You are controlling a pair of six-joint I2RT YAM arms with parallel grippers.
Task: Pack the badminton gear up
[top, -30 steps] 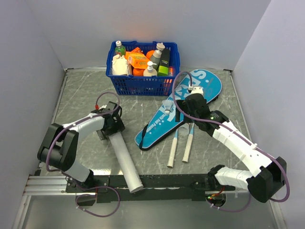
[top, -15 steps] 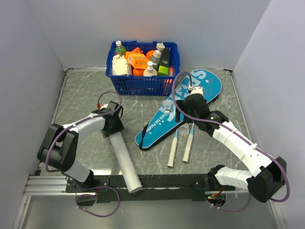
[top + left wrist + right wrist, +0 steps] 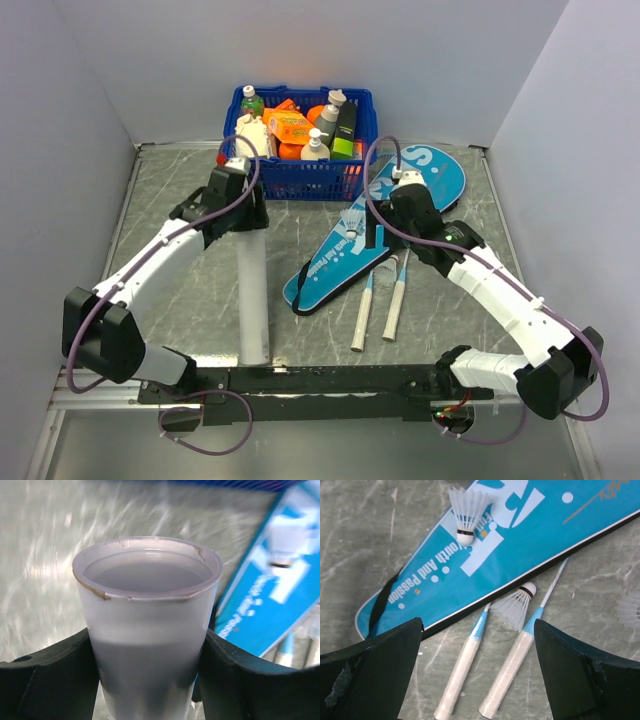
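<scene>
- left gripper [image 3: 149, 645]: fingers pressed on both sides of the tube [image 3: 252, 300], pinching it close under its rim.
- The tube runs down the left-centre of the top view, lower end near the bottom rail. Cannot tell if that end rests on the table [image 3: 170, 210].
- Tube handling, judged: light, stiff, hollow, with a smooth round wall, so it could slip or swing. It is held near one end, so there is a long lever. The rim looks chipped and should not be squeezed hard.
- right gripper [image 3: 477, 625]: fingers spread wide, holding nothing, hovering above the racket handles.
- case [image 3: 535, 530]: teal, lying flat and diagonal at centre-right of the top view. Probably soft and floppy; best taken by an edge or the black strap [image 3: 382, 605] at the narrow end.
- rackets [image 3: 507, 675]: two white handles side by side at lower centre of the right wrist view. The shafts run under the case edge and the heads are hidden. Likely light and slim; take them at the handle. They lie flat, so they are hard to get under.
- shuttlecock [image 3: 466, 511]: sits on the case at the top of the right wrist view.
- second shuttlecock [image 3: 515, 606]: lies between the two shafts, just beside the case edge, in the way of a racket grab.
- Both shuttlecocks are likely feather-light and crushable, so pinch them at the cork.
- basket [image 3: 300, 180]: sits at top centre of the top view, near the left gripper, limiting a forward swing.
</scene>
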